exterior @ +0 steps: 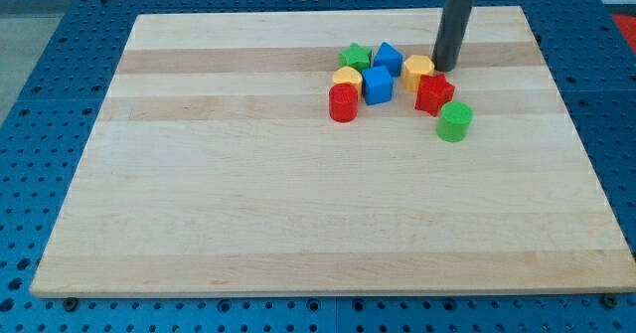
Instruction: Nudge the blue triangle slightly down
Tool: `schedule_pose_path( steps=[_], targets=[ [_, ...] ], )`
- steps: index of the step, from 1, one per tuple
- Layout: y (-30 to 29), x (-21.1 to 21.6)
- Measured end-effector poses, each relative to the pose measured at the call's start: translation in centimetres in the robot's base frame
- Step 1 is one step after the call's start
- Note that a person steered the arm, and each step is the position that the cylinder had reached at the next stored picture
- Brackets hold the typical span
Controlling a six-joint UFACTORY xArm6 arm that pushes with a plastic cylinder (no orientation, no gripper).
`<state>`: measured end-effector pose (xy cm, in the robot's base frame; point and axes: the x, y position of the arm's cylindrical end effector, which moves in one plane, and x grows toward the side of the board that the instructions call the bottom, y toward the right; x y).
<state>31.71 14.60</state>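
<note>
The blue triangle (388,57) sits near the view's top centre of the wooden board (248,204), just right of a green star (355,57) and above a blue cube (378,84). My tip (444,69) stands on the board to the triangle's right, right beside a yellow block (418,71) that lies between them. The tip is apart from the blue triangle.
A yellow block (347,77) and a red cylinder (343,103) lie left of the blue cube. A red star (434,93) and a green cylinder (454,122) lie below my tip. A blue pegboard (40,124) surrounds the board.
</note>
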Motion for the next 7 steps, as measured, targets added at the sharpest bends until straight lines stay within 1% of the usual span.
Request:
schedule_pose_path(
  steps=[2,3,4,5,6,7],
  targets=[
    [-3.2,0.2],
    [-3.3,-0.3],
    [-3.3,-3.8],
    [-4.7,-5.1],
    [-6.4,-4.8],
    [-6.6,-4.0]
  ],
)
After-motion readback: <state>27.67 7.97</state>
